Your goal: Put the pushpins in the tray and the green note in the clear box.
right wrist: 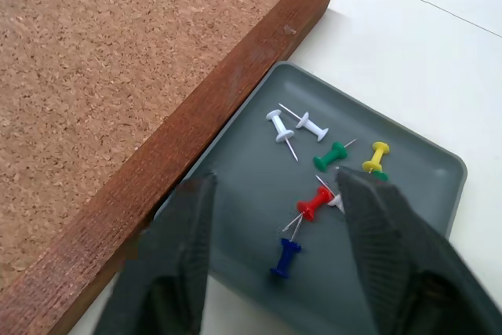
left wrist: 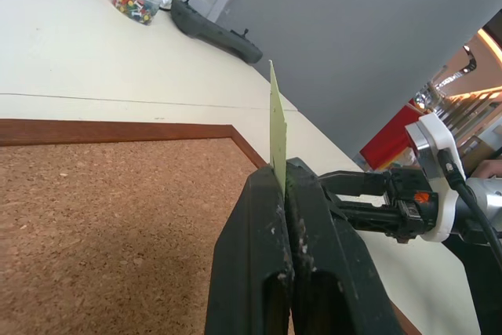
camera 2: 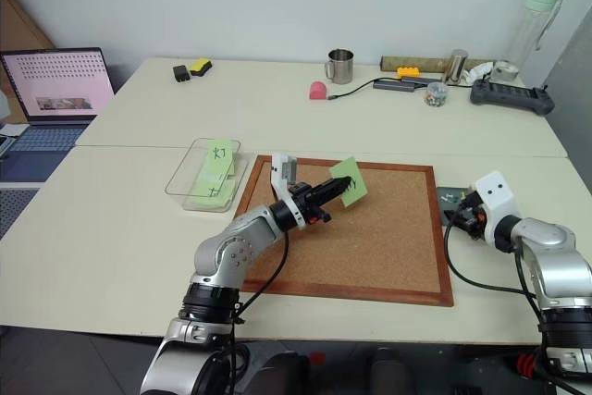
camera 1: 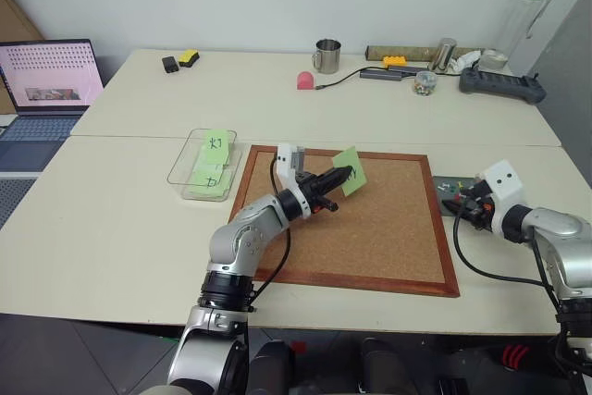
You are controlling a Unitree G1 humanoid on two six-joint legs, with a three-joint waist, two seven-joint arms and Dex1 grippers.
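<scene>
Corkboard point(camera 1: 370, 228) with a wooden frame lay on the pale table point(camera 1: 111, 228) in the left eye view, and above it the left gripper point(camera 1: 340, 180) was clamped shut on the green note point(camera 1: 350, 171), which it held up off the cork by one edge. The clear box point(camera 1: 180, 171) sat on the table just beside the board's left edge, with other green notes point(camera 1: 211, 166) lying in it. At the board's right edge sat the tray point(camera 1: 446, 203), with the right gripper point(camera 1: 468, 205) hanging low over it. In the left wrist view the two black fingers point(left wrist: 259, 233) were pressed together with the note point(left wrist: 277, 135) standing edge-on between them; a small jar of coloured bits point(left wrist: 136, 1) stood far off on the table. In the right wrist view the right gripper's fingers point(right wrist: 180, 233) stood apart with nothing between them, over the dark grey tray point(right wrist: 408, 154), which touched the board's frame. The pushpins point(right wrist: 321, 170) lay loose in the tray: three white, two green, a yellow, a red and a blue.
</scene>
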